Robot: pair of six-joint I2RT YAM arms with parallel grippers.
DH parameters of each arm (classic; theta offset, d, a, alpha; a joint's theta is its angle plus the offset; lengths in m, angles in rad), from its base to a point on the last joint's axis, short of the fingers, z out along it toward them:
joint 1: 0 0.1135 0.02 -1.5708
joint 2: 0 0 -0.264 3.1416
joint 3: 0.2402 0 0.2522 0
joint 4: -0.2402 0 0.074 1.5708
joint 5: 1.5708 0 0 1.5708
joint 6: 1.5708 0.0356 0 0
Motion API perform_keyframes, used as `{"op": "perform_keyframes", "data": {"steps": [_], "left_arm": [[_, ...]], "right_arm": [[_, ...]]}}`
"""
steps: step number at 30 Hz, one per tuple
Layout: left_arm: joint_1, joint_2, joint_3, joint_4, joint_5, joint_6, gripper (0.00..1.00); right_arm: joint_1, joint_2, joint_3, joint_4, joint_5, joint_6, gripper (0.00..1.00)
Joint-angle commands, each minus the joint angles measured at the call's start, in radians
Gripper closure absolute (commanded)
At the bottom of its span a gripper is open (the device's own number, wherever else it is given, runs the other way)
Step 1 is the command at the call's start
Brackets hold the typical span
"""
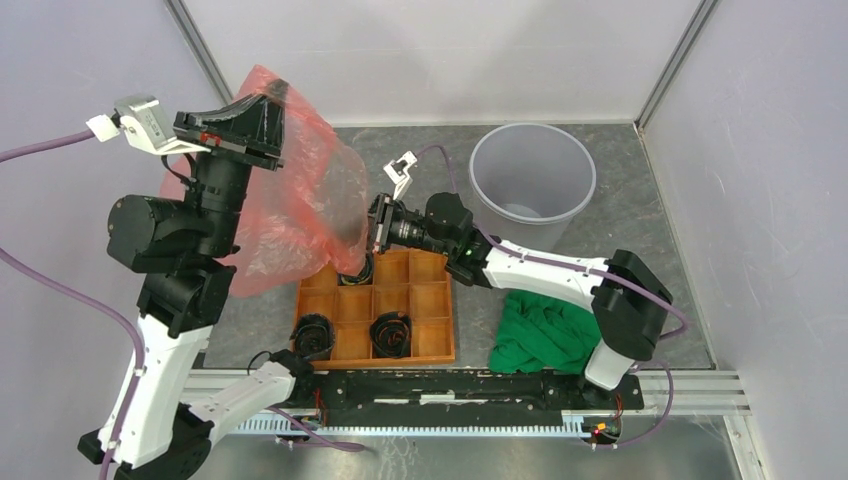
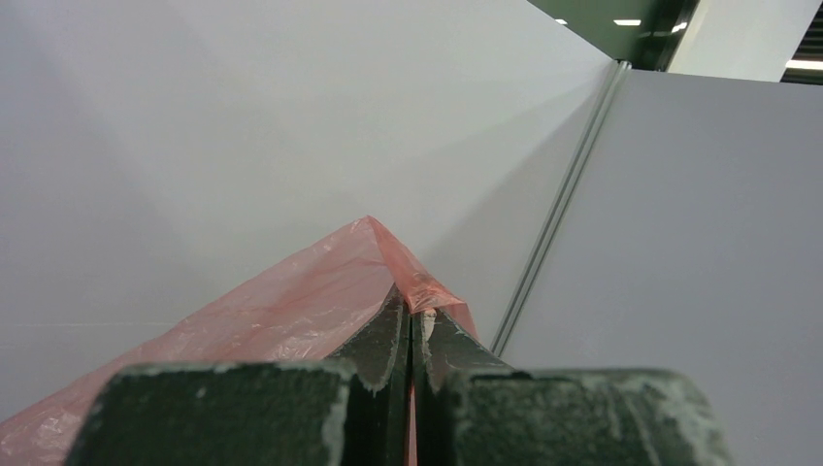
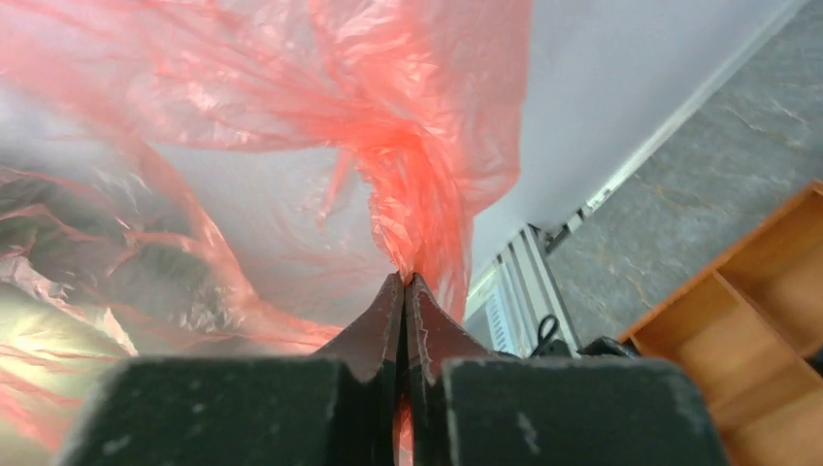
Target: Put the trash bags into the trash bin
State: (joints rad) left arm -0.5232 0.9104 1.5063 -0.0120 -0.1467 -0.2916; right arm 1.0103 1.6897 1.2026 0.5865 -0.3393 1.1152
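Green cloth (image 1: 540, 335): crumpled on the table (image 1: 660, 200) at the near right, under the right arm's forearm, just right of the tray and apart from it
Orange tray (image 1: 430, 300): wooden, split into compartments, lying flat near the front edge between the two arms; black coiled items sit in three of its compartments, two in the near row and one in the far row – what they are cannot be told
Right gripper (image 3: 404, 282): reaches left across the tray's far edge, fingers pressed together on a gathered fold of the red film, which fans out above the tips
Trash bag (image 1: 300, 190): thin, wrinkled, translucent red, hanging in the air left of centre; its lower part droops to the tray's far left corner, and it is well apart from the bin, none of it inside
Left gripper (image 2: 412, 316): raised high at the far left, jaws closed tight – a peak of the bag is pinched between them and sticks up past the tips
Trash bin (image 1: 532, 170): round, light grey, upright on the table at the far right, mouth open upward, with only its pale bottom showing inside
Walls: plain pale panels close the far side and both flanks
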Motion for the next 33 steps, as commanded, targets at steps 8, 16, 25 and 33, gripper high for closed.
{"op": "perform_keyframes", "data": {"steps": [8, 16, 25, 33], "left_arm": [[0.002, 0.018, 0.030, 0.030, 0.042, -0.094, 0.98], [0.002, 0.215, 0.138, 0.055, 0.250, -0.238, 0.98], [-0.002, 0.554, 0.308, 0.100, 0.484, -0.454, 0.98], [-0.002, 0.525, 0.112, 0.146, 0.437, -0.480, 0.98]], "right_arm": [[-0.254, -0.390, -0.039, -0.205, 0.228, -0.454, 1.00], [-0.269, -0.705, 0.078, -0.506, 0.791, -1.061, 0.99], [-0.268, -0.728, 0.176, -0.640, 1.022, -1.312, 0.99], [-0.269, -0.715, 0.125, -0.752, 0.976, -1.320, 1.00]]}}
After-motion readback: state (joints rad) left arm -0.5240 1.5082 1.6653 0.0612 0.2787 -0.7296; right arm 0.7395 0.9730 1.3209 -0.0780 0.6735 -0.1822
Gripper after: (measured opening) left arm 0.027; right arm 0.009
